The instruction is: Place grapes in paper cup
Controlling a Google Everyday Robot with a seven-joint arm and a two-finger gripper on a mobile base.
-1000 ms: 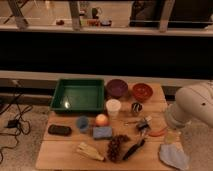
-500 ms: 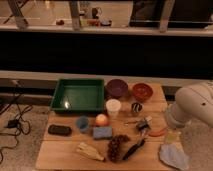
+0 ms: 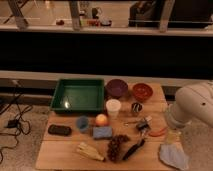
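Jaws: spread wide, with nothing in them.
Gripper [image 3: 172, 137]: hangs at the low end of the big white arm [image 3: 197, 102], over the right front part of the wooden table [image 3: 60, 155], well above it and farther back than a pale blue cloth [image 3: 173, 156].
Grapes [image 3: 116, 146]: a dark bunch lying flat near the front edge of the table, well left of the gripper and not touched by it.
Paper cup [image 3: 113, 107]: stands upright in the middle of the table, farther back than the grapes and apart from them.
Beside the grapes: a yellow thing [image 3: 90, 151] on the left, a black-handled tool [image 3: 132, 149] on the right.
Between grapes and cup: a blue sponge [image 3: 102, 132] and a round orange fruit [image 3: 101, 119].
Near the cup: a green tray [image 3: 80, 95], a purple bowl [image 3: 116, 88], a red bowl [image 3: 142, 91] and a shiny metal cup [image 3: 136, 107].
Small blue cup [image 3: 82, 122]: just left of the orange fruit.
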